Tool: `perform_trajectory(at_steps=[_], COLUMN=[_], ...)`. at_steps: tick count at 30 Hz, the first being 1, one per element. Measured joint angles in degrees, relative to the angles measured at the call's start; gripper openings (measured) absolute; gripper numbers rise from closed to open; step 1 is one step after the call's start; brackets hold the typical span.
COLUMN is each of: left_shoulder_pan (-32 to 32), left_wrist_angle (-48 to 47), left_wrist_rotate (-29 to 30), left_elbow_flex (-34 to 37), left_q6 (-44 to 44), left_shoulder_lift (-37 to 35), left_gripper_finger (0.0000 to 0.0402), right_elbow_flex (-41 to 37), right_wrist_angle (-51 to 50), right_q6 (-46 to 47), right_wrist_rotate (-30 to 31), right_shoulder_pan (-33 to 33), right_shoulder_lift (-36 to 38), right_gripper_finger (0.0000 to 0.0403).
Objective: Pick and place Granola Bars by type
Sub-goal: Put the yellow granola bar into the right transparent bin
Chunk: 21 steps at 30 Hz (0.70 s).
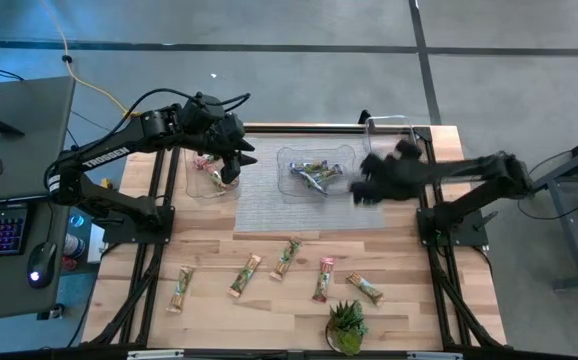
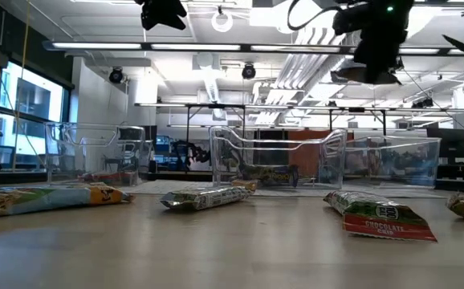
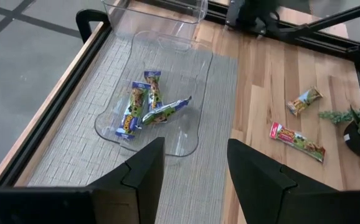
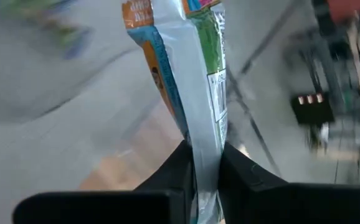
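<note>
Red-and-green wrapped granola bar (image 2: pixel 388 219) lies unsorted on the wooden desk (image 1: pixel 409 300).
Right claw (image 4: pixel 203 163) pinches an orange-green bar (image 4: pixel 189 74) for binning; left claw (image 3: pixel 195 165) hangs open above the clear tray (image 3: pixel 186 134).

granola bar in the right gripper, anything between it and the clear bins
Nothing visible does. The right gripper is shut on a granola bar, raised above the table beside the middle bin and the right bin. Both bins are open-topped.
</note>
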<state>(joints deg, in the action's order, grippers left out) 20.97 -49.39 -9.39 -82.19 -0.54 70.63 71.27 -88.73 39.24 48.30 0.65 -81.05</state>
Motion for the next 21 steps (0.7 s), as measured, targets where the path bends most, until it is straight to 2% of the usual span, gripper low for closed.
perform_trajectory(at_steps=[3,10,13,17,21], left_shoulder_pan=[0.0,0.0,0.0,0.0,0.0], left_wrist_angle=[0.0,-0.1,-0.6,-0.7,-0.7], left_wrist_rotate=[0.0,0.0,0.0,0.0,0.0], left_elbow_flex=[0.0,0.0,0.0,0.0,0.0], left_q6=[0.0,0.0,0.0,0.0,0.0], left_shoulder_lift=[0.0,0.0,0.0,0.0,0.0], left_gripper_finger=[0.0168,0.0168,0.0168,0.0168,0.0168], right_elbow_flex=[0.1,0.0,-2.0,-6.9,-13.2], right_wrist_angle=[1.9,17.5,28.3,37.2,41.3], right_q6=[-4.5,-21.0,-28.6,-30.3,-31.7], right_wrist_rotate=[0.1,-9.3,-15.8,-26.1,-25.2], right_shoulder_pan=[-9.8,-30.5,-36.4,-42.8,-46.1], right_shoulder_lift=[3.4,5.2,4.0,1.2,-1.7], right_gripper_finger=[0.0037,0.0035,0.0035,0.0035,0.0032])
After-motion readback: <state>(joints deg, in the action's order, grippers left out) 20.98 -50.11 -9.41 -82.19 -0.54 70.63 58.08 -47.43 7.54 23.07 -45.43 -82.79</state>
